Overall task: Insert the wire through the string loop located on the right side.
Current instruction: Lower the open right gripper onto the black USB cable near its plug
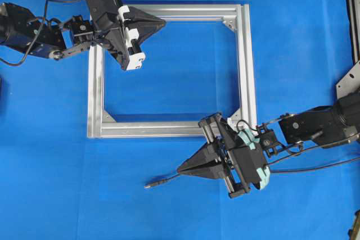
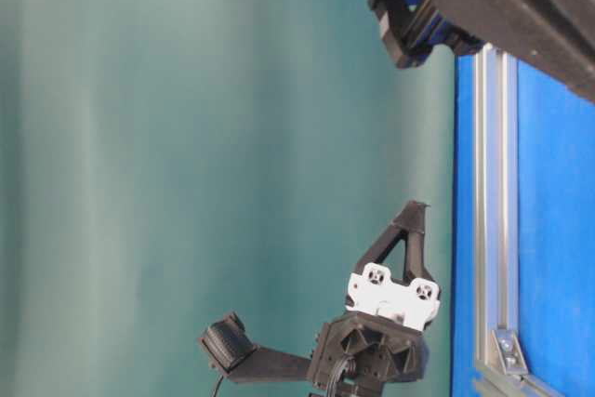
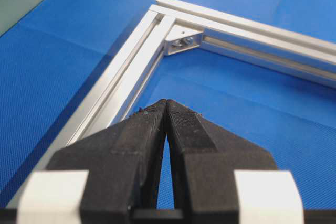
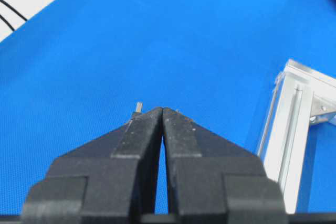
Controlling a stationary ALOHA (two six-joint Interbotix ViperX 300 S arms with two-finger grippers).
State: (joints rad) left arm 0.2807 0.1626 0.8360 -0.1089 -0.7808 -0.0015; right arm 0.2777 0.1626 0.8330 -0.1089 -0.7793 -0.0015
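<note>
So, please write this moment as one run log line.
left claw: shut, empty | right claw: shut, empty | wire: on cloth, plug free | loop: not visible

No legible text, label, brand, number or sign is found in any of the four views.
</note>
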